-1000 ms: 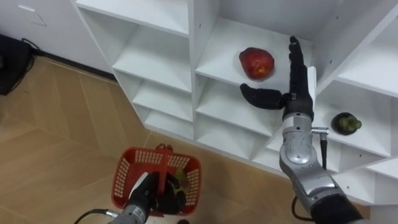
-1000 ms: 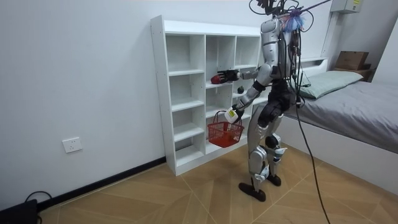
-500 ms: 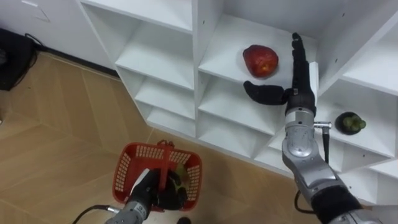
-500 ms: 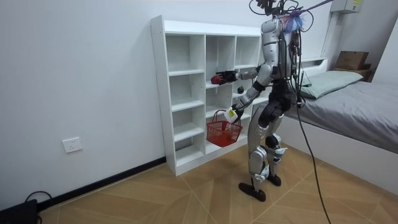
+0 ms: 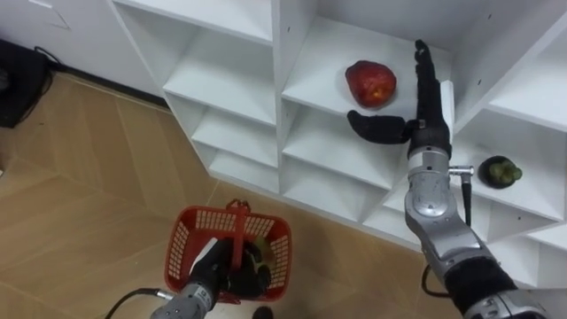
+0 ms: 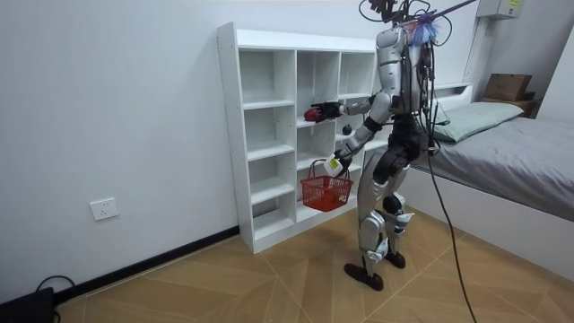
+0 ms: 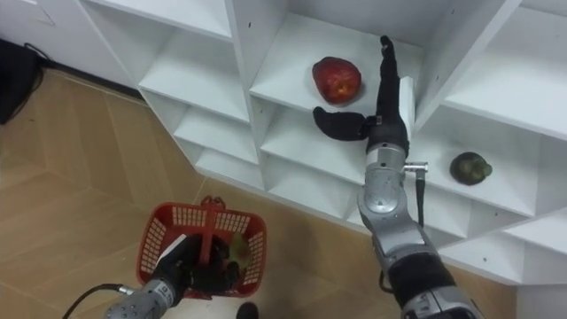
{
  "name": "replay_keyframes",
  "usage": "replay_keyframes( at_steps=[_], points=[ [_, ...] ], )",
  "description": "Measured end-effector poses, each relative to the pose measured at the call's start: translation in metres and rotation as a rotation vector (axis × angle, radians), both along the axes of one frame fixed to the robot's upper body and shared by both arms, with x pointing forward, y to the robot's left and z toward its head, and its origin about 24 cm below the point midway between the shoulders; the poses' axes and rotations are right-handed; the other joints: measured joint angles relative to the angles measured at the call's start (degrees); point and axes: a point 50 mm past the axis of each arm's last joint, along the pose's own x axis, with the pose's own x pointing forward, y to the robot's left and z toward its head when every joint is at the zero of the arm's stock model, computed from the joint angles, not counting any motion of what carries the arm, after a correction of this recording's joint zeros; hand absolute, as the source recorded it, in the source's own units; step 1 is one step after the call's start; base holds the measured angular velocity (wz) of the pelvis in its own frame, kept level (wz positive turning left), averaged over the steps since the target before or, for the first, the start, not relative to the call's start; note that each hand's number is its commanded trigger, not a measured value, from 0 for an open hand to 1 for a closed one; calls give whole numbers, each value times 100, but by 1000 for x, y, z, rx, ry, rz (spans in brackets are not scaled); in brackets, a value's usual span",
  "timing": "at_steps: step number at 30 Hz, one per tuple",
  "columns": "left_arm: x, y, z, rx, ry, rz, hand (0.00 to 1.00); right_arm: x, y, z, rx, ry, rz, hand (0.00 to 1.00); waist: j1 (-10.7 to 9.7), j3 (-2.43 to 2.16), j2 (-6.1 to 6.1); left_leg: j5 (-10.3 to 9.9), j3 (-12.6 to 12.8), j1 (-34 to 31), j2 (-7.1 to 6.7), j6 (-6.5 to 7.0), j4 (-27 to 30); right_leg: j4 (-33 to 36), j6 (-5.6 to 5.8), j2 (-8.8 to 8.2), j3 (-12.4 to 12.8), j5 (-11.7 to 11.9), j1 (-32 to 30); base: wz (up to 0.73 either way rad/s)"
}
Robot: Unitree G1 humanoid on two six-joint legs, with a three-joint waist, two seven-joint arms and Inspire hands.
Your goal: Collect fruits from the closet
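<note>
I'm holding the right hand, fingers straight and thumb spread, just right of the red apple on the upper-right closet shelf, aiming to cup it before curling, while the left hand is clutching the handle of the red basket below.

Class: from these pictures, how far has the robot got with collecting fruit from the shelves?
Done: one yellowish fruit seems to lie in the red basket, whose handle the left hand grips. In hand: the open right hand is beside the red apple, not gripping it. Left: that apple and the green fruit in a compartment further right.
</note>
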Motion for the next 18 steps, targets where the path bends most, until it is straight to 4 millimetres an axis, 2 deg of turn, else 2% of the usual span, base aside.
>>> replay_keyframes(
  at_steps=[18],
  points=[
    [0, -1, -1, -2, 15, -4, 100, 5, -2, 3, -29, 4, 13, 0, 19, 5, 14, 0, -23, -63, -5, 0, 43, 46, -2, -4, 6, 1, -59, 0]
  ],
)
